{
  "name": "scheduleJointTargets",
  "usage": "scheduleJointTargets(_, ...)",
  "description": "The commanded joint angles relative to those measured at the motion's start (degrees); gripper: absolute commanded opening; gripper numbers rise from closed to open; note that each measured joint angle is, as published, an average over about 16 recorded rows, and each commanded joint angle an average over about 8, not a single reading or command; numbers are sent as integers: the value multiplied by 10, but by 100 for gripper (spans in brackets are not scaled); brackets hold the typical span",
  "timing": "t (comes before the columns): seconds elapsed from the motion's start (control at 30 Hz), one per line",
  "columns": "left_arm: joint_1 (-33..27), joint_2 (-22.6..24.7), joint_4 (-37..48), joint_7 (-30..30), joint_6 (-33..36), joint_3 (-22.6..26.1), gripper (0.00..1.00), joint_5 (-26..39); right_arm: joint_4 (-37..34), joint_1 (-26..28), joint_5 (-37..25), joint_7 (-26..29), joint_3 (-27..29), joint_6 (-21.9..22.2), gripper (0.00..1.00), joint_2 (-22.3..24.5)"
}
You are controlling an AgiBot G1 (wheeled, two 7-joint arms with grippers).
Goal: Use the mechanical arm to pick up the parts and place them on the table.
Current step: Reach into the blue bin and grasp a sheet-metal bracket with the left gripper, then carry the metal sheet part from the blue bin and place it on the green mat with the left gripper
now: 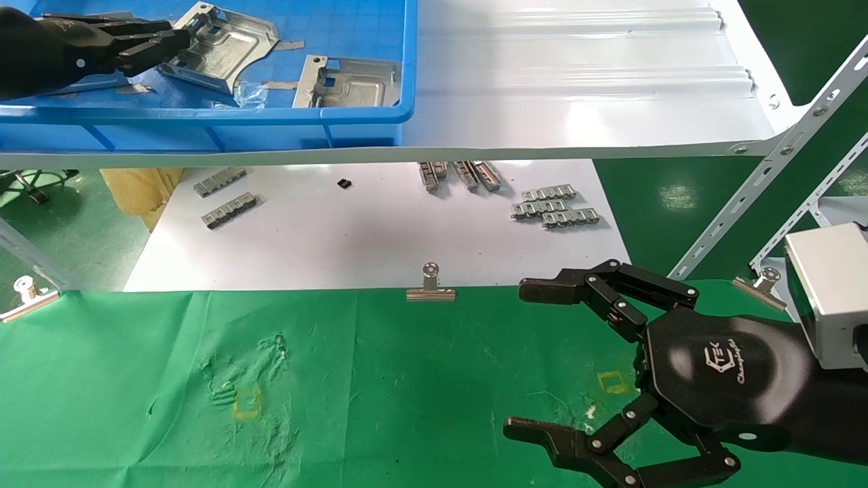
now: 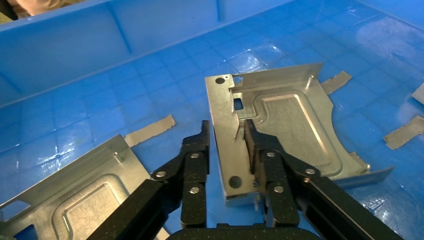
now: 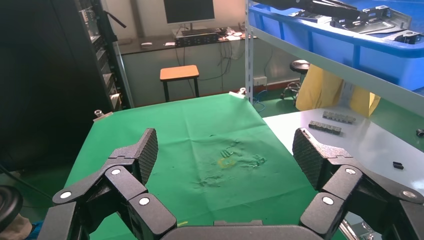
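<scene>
My left gripper [image 1: 178,42] reaches into the blue bin [image 1: 380,115] on the shelf. Its jaws are narrowly open and straddle the holed side flange of a shiny silver bracket [image 2: 285,125]. One finger [image 2: 257,150] lies against the flange's inner fold. The other finger [image 2: 197,155] stands just off its outer edge, with a sliver of blue between. A second bracket [image 2: 75,195] lies beside it, and another [image 1: 349,83] lies further right in the bin. My right gripper [image 1: 536,359] hovers wide open and empty over the green-clothed table [image 1: 380,379].
Grey tape strips [image 2: 150,130] lie on the bin floor. The white shelf board [image 1: 352,230] below holds small grey toothed strips [image 1: 555,207]. Binder clips [image 1: 430,288] pin the cloth's far edge. A slotted shelf post [image 1: 766,169] stands at the right. Yellow squares [image 1: 245,403] mark the cloth.
</scene>
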Motion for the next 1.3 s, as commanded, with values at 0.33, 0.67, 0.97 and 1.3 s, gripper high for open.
scheduleJointTargets(0.33, 5, -4, -5, 17, 17, -13, 0, -19, 0, 0, 0, 0, 0, 0, 100, 0)
scheduleJointTargets(0.67, 7, -2, -17, 50, 53, -43, 0, -62, 0, 0, 0, 0, 0, 0, 100, 0)
scheduleJointTargets(0.97, -8, -16, -43, 68, 182, -59, 0, -89, 0, 0, 0, 0, 0, 0, 100, 0)
scheduleJointTargets(1.3, 8, -25, -108, 64, 328, -43, 0, -102, 0, 0, 0, 0, 0, 0, 100, 0)
